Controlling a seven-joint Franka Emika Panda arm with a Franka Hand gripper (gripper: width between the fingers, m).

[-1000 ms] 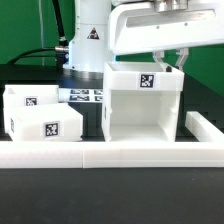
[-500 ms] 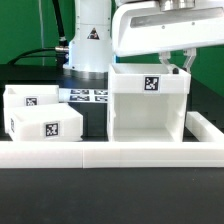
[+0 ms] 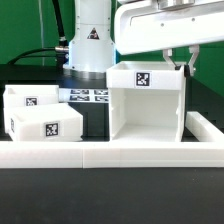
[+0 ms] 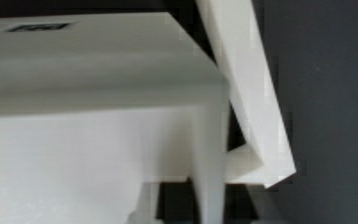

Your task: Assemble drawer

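Two shallow white plastic trays (image 3: pixel 45 125) sit at 9 o'clock of the large white cube-shaped housing (image 3: pixel 147 105). Gripper (image 3: pixel 183 64) is clamped on its 3 o'clock wall rim, probably to square the open front for tray insertion.

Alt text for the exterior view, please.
The gripper holds a large white cube-shaped plastic housing by one upper wall edge, its open front facing the camera. Two shallow white plastic trays sit at the exterior view's left, behind a long white rail.
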